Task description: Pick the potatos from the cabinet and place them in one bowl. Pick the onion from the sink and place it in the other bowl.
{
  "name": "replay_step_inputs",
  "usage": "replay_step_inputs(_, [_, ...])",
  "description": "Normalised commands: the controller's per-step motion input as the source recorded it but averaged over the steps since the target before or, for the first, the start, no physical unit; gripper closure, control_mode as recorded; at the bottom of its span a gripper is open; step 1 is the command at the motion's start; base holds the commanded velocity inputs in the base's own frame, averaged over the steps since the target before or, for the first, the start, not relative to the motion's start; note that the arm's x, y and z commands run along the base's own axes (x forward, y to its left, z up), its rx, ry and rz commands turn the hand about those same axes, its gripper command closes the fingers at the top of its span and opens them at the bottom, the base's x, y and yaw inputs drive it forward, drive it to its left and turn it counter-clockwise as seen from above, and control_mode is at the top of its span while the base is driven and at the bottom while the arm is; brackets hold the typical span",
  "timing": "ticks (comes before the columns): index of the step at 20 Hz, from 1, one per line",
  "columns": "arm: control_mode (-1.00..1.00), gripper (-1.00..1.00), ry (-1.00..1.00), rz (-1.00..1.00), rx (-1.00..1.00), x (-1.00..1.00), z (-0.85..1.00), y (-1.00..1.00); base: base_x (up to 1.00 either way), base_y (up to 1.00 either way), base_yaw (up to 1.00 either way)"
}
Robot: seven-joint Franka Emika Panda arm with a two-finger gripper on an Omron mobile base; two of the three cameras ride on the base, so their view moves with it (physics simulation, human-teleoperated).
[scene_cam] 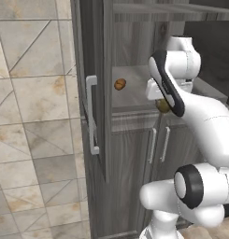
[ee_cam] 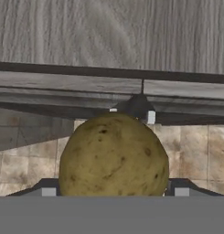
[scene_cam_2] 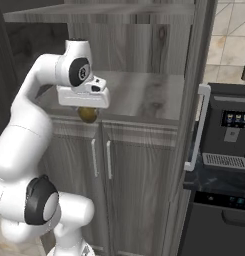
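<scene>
Item: olive potato [ee_cam: 113, 157], clamped in gripper [scene_cam_2: 87, 114] just off the cabinet [scene_cam: 130, 93] shelf edge. Orange potato [scene_cam: 119, 84] on shelf. Step: first potato lifted. Next: likely carry to white bowl, release.

Evenly and softly lit, rendered flat, without glare. Dim inside the cabinet [scene_cam: 134, 88] toward its upper corners; faint shade under the shelf edge. Slightly soft, coarse textures throughout.
</scene>
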Motion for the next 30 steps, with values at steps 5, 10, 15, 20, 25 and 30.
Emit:
replay_step_inputs(5, [-1.00, 1.00, 0.01, 0.00, 0.00, -0.46, 0.00, 0.00, 0.00, 0.00, 0.00])
replay_step_inputs(10, [-1.00, 1.00, 0.00, 0.00, 0.00, -0.46, 0.00, 0.00, 0.00, 0.00, 0.00])
replay_step_inputs(15, [-1.00, 1.00, 0.00, 0.00, 0.00, -0.43, 0.00, 0.00, 0.00, 0.00, 0.00])
replay_step_inputs(20, [-1.00, 1.00, 0.00, 0.00, 0.00, -0.20, 0.00, 0.00, 0.00, 0.00, 0.00])
replay_step_inputs(25, [-1.00, 1.00, 0.00, 0.00, 0.00, -0.23, 0.00, 0.00, 0.00, 0.00, 0.00])
replay_step_inputs(30, [-1.00, 1.00, -0.01, 0.00, 0.00, -0.21, 0.00, 0.00, 0.00, 0.00, 0.00])
